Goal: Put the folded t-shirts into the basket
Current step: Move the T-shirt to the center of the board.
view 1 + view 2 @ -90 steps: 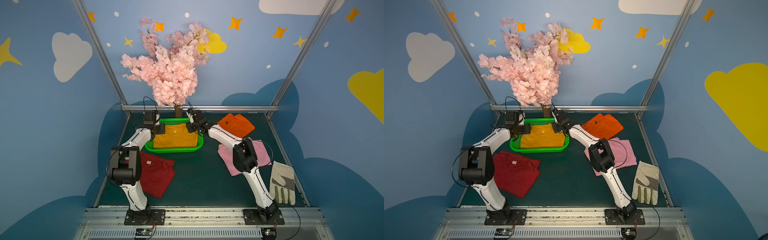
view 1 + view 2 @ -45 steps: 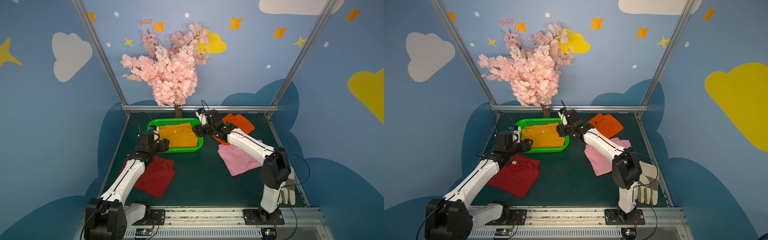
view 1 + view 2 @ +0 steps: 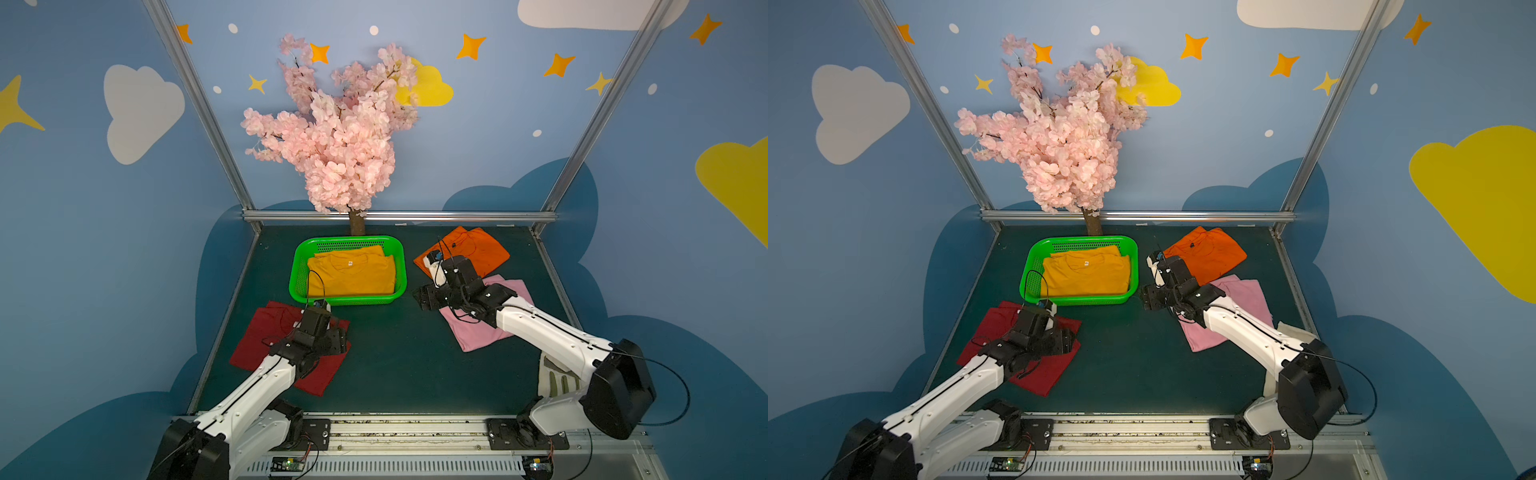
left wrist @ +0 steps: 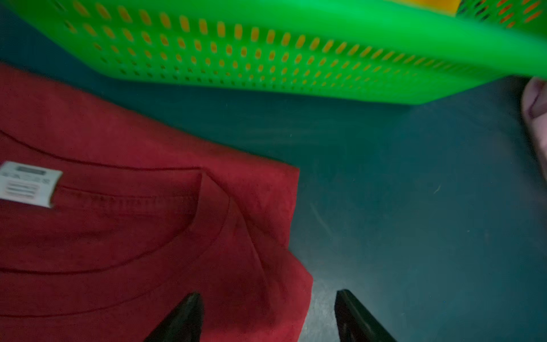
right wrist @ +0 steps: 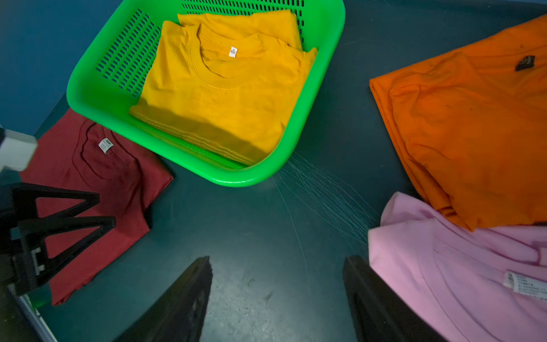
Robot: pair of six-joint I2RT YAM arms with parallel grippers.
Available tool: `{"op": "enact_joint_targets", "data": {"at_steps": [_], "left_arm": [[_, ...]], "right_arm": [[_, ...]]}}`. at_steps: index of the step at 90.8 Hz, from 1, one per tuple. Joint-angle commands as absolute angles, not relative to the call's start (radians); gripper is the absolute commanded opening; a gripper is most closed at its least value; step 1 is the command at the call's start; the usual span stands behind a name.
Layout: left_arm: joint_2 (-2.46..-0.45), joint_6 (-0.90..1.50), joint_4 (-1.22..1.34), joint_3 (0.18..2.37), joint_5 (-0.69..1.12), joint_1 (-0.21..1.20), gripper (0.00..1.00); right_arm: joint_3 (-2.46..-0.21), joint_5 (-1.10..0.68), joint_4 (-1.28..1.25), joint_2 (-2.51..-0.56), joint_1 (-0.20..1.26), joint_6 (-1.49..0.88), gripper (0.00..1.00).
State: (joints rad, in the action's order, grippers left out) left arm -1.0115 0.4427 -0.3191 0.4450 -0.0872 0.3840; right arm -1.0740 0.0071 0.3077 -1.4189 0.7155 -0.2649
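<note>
The green basket (image 3: 297, 270) (image 3: 1027, 274) stands at the back middle with the mustard yellow t-shirt (image 3: 353, 276) (image 5: 225, 97) lying folded inside. The dark red t-shirt (image 3: 266, 332) (image 4: 118, 237) lies front left. My left gripper (image 3: 338, 332) (image 4: 268, 294) hangs open over its corner nearest the basket, one finger above cloth, the other above mat. On the right lie the orange t-shirt (image 3: 473, 249) (image 5: 473, 133) and the pink t-shirt (image 3: 478, 332) (image 5: 458, 266). My right gripper (image 3: 422, 297) (image 5: 278, 259) is open and empty over the mat beside the pink one.
A pink blossom tree (image 3: 340, 137) stands behind the basket, its trunk (image 3: 356, 222) at the back rail. A white-and-grey glove (image 3: 557, 380) lies front right, mostly hidden by my right arm. Metal frame posts and blue walls close in the dark green mat (image 3: 395, 353).
Both arms have drawn back from the basket toward the front, and both jaws have opened wider. The yellow t-shirt stays in the basket.
</note>
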Motion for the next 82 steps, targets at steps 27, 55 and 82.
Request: {"op": "enact_joint_targets", "data": {"at_steps": [27,55,82], "left_arm": [[-1.14,0.468,-0.319,0.475,-0.067,0.422,0.76],[-1.251,0.559,-0.21,0.447,0.028,0.431,0.78],[-1.318,0.589,-0.174,0.448,0.036,0.495,0.77]], "right_arm": [[-1.037,0.043,0.524,-1.338,0.714,-0.303,0.75],[-0.971,0.046,0.526,-1.237,0.715,-0.346,0.76],[-0.927,0.052,0.52,-1.206,0.71,-0.338,0.76]]}}
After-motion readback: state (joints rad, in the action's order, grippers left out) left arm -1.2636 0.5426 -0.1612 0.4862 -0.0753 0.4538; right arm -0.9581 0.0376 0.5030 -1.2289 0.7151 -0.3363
